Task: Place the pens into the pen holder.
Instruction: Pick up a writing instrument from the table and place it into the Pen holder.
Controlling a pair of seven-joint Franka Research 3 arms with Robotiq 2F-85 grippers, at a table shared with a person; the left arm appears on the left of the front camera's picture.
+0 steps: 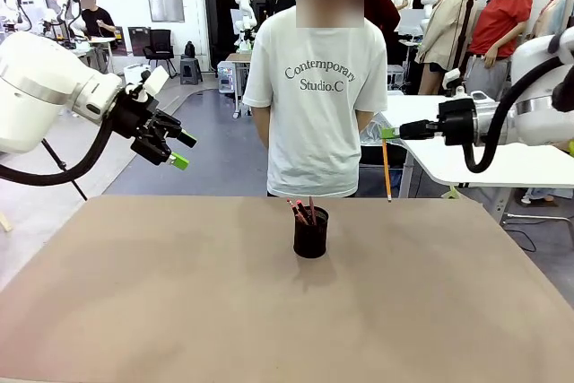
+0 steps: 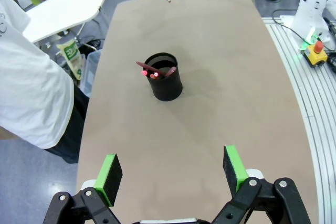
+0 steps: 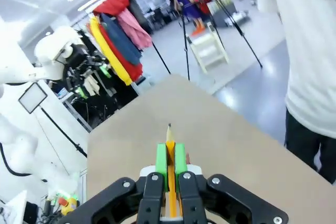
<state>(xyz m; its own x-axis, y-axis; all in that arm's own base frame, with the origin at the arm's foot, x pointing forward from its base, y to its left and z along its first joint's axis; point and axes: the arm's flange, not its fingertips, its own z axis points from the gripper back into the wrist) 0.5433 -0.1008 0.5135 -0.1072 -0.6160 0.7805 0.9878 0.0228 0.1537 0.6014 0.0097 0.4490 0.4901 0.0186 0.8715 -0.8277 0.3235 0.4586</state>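
The black mesh pen holder (image 1: 311, 232) stands near the table's far middle, holding a few pens (image 1: 299, 212); in the left wrist view the pen holder (image 2: 164, 76) shows their pink-red and reddish-brown ends (image 2: 155, 71). My right gripper (image 1: 387, 133) hovers up at the right, shut on the yellow-orange pencil (image 1: 386, 168), which hangs point down above the table's far edge, to the right of the holder. In the right wrist view the pencil (image 3: 170, 153) sits pinched between the green pads of my right gripper (image 3: 170, 158). My left gripper (image 1: 177, 152) hangs open, high at the left, with my left gripper (image 2: 172, 171) empty.
A person in a white T-shirt (image 1: 316, 87) stands at the far side, just behind the holder. The brown table (image 1: 179, 311) is bare around the holder. A white table (image 1: 484, 163) stands behind at the right.
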